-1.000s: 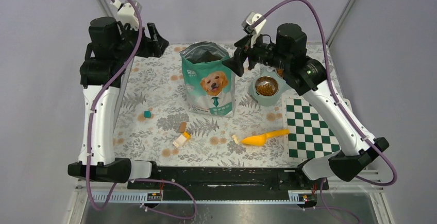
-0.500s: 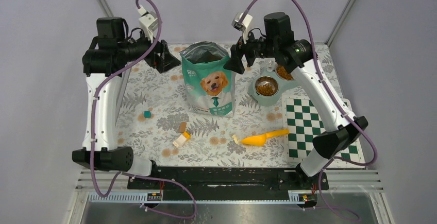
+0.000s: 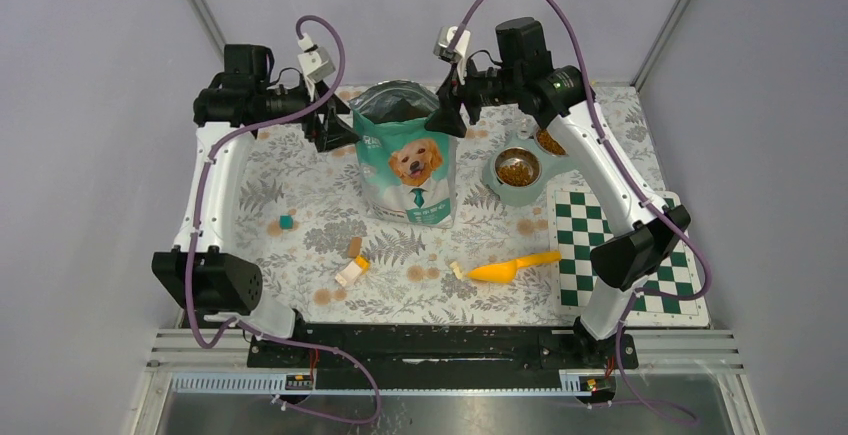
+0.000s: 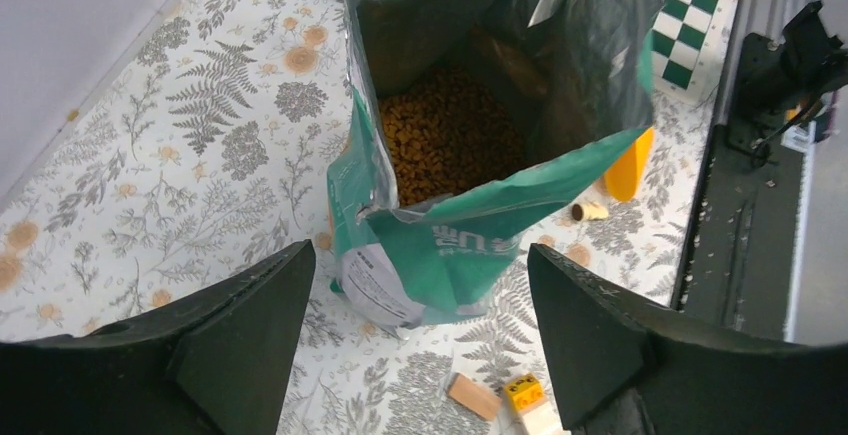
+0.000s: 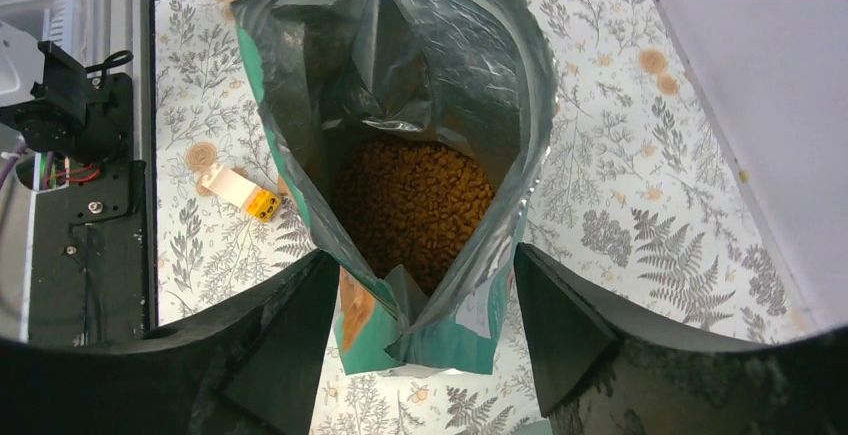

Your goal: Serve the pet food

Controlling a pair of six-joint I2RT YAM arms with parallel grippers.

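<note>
The teal bag (image 3: 405, 160) with the golden retriever stands upright and open at the table's middle back. Brown pet food (image 4: 450, 135) shows inside it in the left wrist view and in the right wrist view (image 5: 415, 200). My left gripper (image 3: 335, 130) is open, just left of the bag's top edge; its jaws are just short of the bag's left side (image 4: 420, 265). My right gripper (image 3: 445, 115) is open at the bag's right top edge; the bag's pinched side fold (image 5: 430, 315) sits between its jaws. A grey double bowl (image 3: 527, 190) right of the bag holds kibble (image 3: 517, 168).
An orange scoop (image 3: 510, 268) lies on the mat in front of the bag. Small toy blocks (image 3: 351, 267) and a teal block (image 3: 286, 222) lie at the front left. A green checkered mat (image 3: 610, 255) is at the right. Purple cables loop above both arms.
Both arms have swung inward toward the bag. The left gripper moved right to the bag's left edge. The right gripper stayed at its right edge. Bag, bowl and scoop have not moved.
</note>
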